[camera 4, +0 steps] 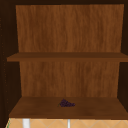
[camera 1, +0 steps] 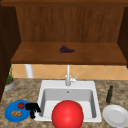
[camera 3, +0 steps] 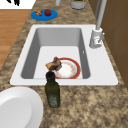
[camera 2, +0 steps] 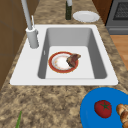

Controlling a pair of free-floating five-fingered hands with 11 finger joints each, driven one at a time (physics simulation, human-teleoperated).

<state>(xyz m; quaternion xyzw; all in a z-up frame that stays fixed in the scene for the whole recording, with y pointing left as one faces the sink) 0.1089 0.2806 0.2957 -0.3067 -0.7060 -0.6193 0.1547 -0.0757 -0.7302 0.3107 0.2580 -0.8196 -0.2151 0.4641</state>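
Observation:
My left hand (camera 1: 32,108) floats by the right edge of a blue plate (camera 1: 8,113), its fingers hanging loose and holding nothing. That plate carries a red tomato (camera 1: 21,105) and brown bread pieces (camera 1: 16,113). Black fingers of a hand (camera 3: 13,2) show at the top left of the right side view, beyond the blue plate (camera 3: 53,15). In the sink (camera 2: 105,50) lies a red-rimmed plate (camera 2: 53,67) with a brown piece of meat (camera 2: 73,59) on its edge. A big red round shape (camera 1: 67,115) covers the basin's front in the front view.
A faucet (camera 1: 68,76) stands behind the basin. A dark green bottle (camera 1: 109,94) and a white plate (camera 1: 116,115) sit on the counter to the right. A potted plant (camera 1: 9,81) is at the far left. Purple grapes (camera 4: 66,103) lie on the cabinet's lower shelf.

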